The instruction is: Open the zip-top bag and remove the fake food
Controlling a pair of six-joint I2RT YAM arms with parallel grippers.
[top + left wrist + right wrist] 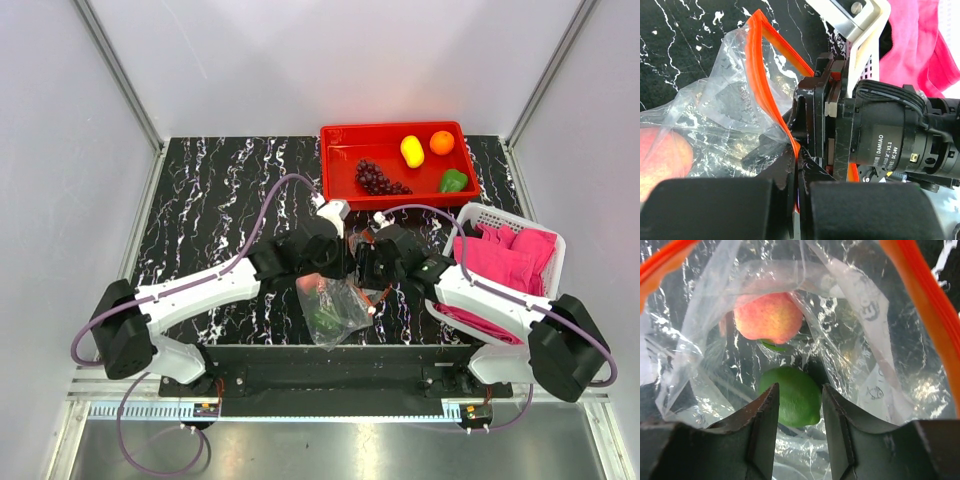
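The zip-top bag point(335, 308) hangs between my two grippers near the table's front edge, its mouth held open. My left gripper point(799, 165) is shut on the bag's orange-red zip strip point(767, 65). My right gripper point(800, 405) is open and reaches into the bag mouth, its fingers pointing towards a green round fruit point(792, 392). A peach-coloured fruit point(769, 317) lies deeper in the bag. The yellow fruit point(411, 150), orange ball point(441, 142), grape bunch point(378, 178) and green pepper point(452, 181) lie in the red tray point(340, 140).
A white basket point(500, 215) of pink cloths point(515, 255) stands at the right, close beside my right arm. The red tray is at the back right. The two grippers point(348, 258) are almost touching over the bag.
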